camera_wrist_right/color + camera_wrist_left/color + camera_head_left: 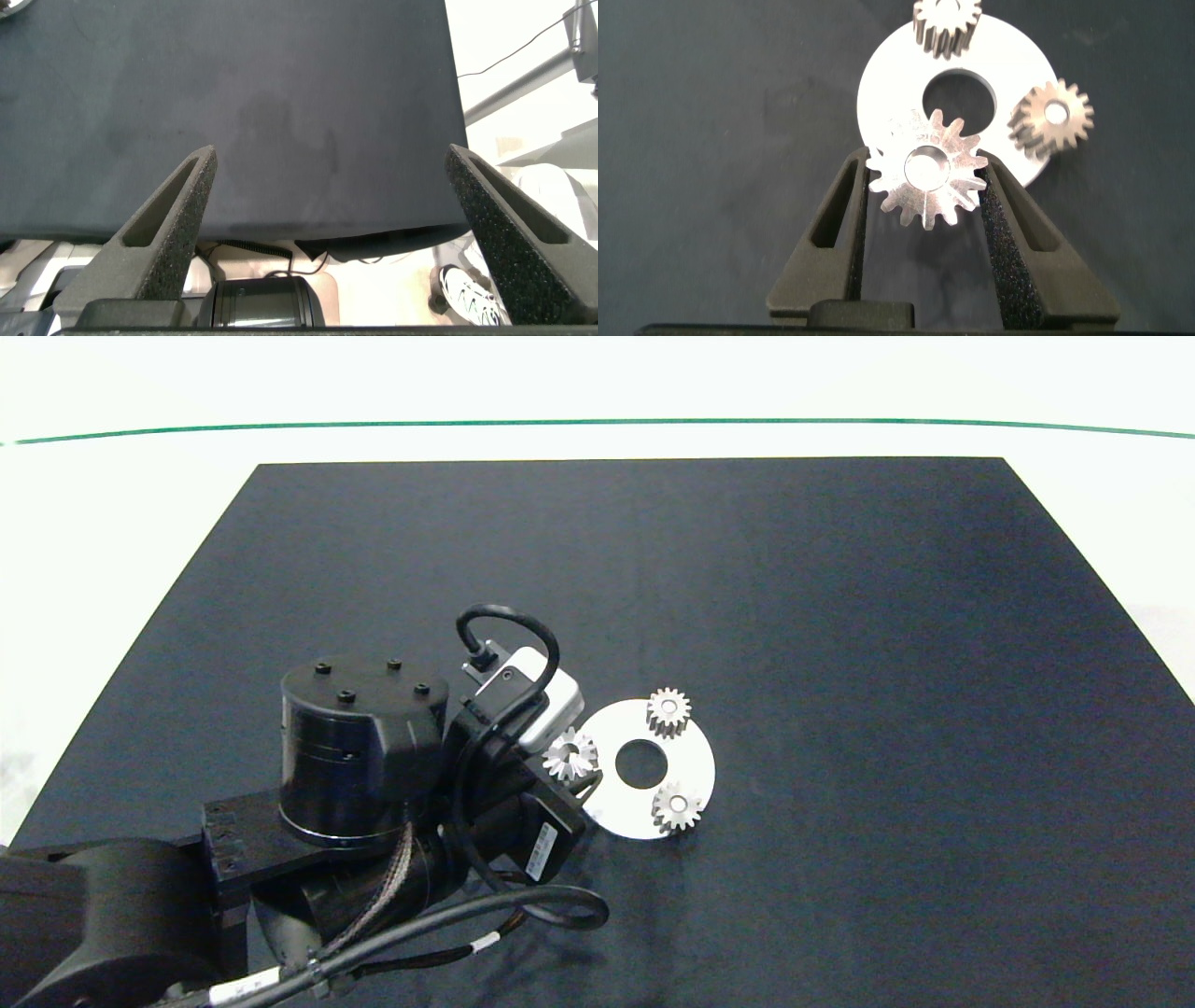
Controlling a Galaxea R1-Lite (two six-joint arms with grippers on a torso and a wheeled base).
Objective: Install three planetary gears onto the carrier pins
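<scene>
From above, we see the left gripper [571, 767] at the white disc [695, 761] edge, two planetary gears [668, 711] seated. Our left wrist shows the jaws clamped on the third gear [927, 168]. Our right gripper [332, 233] gapes wide off the mat [234, 93].

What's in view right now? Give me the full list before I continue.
Gears: three, silver-grey; two sit on the disc, the third is gripped over the disc's rim.
Disc: one, white, central hole, on the mat.
Mat: one, black, covering the table.
Floor: white, with a green line beyond the table's far side.
Shoe: one, white, on the floor beyond the mat's edge.
Left gripper: shut on the third gear.
Right gripper: open, off the mat's edge.
</scene>
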